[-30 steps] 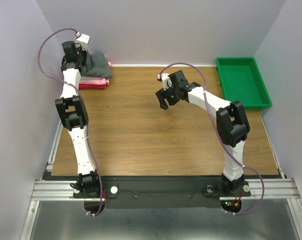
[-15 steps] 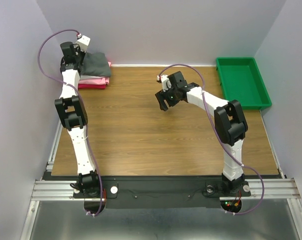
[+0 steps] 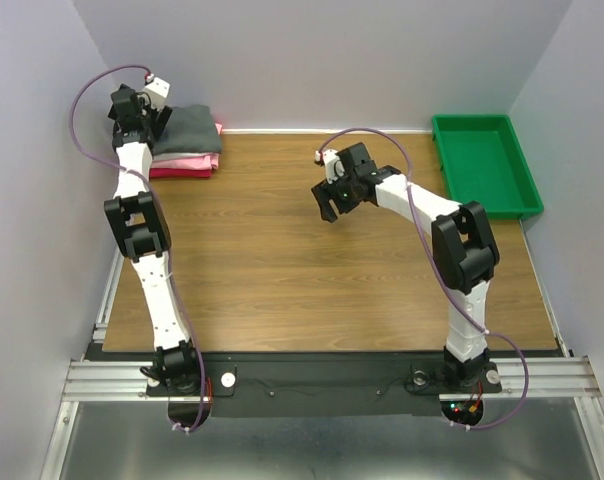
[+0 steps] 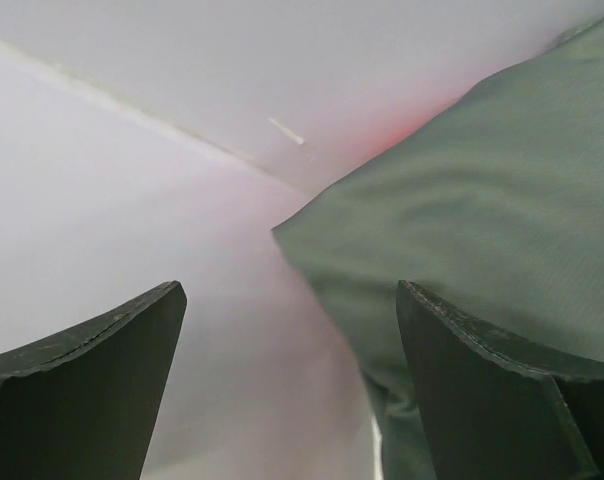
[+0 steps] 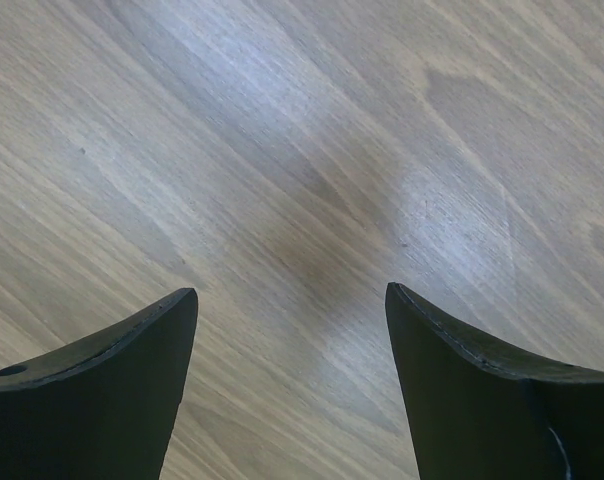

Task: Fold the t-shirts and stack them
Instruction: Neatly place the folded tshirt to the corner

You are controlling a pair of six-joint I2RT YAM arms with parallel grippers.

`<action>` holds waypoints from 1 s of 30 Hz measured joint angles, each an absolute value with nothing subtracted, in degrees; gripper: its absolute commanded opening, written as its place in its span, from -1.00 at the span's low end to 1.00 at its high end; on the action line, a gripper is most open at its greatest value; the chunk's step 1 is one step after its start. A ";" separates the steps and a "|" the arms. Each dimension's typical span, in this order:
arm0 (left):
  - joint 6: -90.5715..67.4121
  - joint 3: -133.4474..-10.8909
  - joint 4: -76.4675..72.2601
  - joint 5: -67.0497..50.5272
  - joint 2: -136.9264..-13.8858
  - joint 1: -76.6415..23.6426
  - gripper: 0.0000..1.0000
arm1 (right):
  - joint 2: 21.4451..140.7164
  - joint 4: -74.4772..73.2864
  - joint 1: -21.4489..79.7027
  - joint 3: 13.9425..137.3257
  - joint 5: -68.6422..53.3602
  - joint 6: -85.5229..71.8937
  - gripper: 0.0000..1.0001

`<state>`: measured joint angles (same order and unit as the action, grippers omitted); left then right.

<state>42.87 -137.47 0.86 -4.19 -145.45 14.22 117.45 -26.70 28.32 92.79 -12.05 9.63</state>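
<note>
The folded dark grey t-shirt (image 3: pixel 188 128) lies on top of the pink t-shirt (image 3: pixel 190 160) and the red t-shirt (image 3: pixel 182 172), stacked in the table's far left corner. My left gripper (image 3: pixel 142 120) hovers at the stack's left end, open and holding nothing. In the left wrist view, the grey t-shirt (image 4: pixel 482 220) fills the right side and runs behind the right finger (image 4: pixel 492 390); the left gripper (image 4: pixel 290 288) faces the wall. My right gripper (image 3: pixel 328 208) hangs open over bare wood near the table's middle, and the right wrist view shows nothing between the right gripper's (image 5: pixel 290 290) fingers.
A green plastic tray (image 3: pixel 471 119) stands at the far right corner of the wooden table (image 3: pixel 312 280). Pale walls close in the back and both sides; the left wall stands right beside my left gripper.
My left gripper has opened, let go of the grey t-shirt and drawn back toward the left wall. The shirt rests on the stack. The right arm has barely moved.
</note>
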 measured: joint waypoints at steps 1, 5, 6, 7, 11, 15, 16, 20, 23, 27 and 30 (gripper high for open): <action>42.85 -137.36 0.95 -4.19 -145.27 14.37 0.77 | 117.08 -26.72 28.34 92.58 -12.05 9.63 0.62; 41.80 -135.57 2.87 -5.23 -141.97 15.03 0.49 | 115.63 -26.72 28.34 91.85 -12.12 9.63 0.62; 41.12 -134.28 3.53 -6.11 -140.11 15.20 0.39 | 115.44 -26.68 28.34 91.85 -12.14 9.63 0.62; 40.75 -133.43 4.05 -6.74 -138.78 15.33 0.27 | 115.26 -26.63 28.34 91.85 -12.14 9.63 0.61; 40.21 -130.37 8.27 -12.95 -131.09 16.32 0.22 | 114.24 -26.55 28.32 91.09 -12.27 9.78 0.61; 43.24 -132.18 16.21 -20.75 -126.96 17.63 0.33 | 113.06 -26.68 28.32 89.60 -12.36 10.11 0.61; 44.75 -132.18 18.41 -22.17 -126.08 17.82 0.35 | 112.86 -26.59 28.34 89.27 -12.38 10.17 0.61; 52.88 -131.24 27.11 -24.62 -124.07 18.22 0.35 | 112.38 -26.63 28.34 88.49 -12.47 10.35 0.61; 58.17 -131.15 32.88 -23.90 -124.40 18.09 0.40 | 112.27 -26.72 28.34 88.29 -12.51 10.46 0.61; 63.22 -131.15 38.44 -22.06 -125.23 17.78 0.48 | 112.25 -26.68 28.36 88.29 -12.60 10.48 0.61; 66.32 -130.08 40.38 -20.45 -125.40 17.08 0.50 | 112.25 -26.65 28.38 88.29 -12.71 10.46 0.61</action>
<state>66.32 -130.08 40.38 -20.45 -125.40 17.08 112.25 -26.65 28.38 88.29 -12.71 10.46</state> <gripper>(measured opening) 0.743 0.809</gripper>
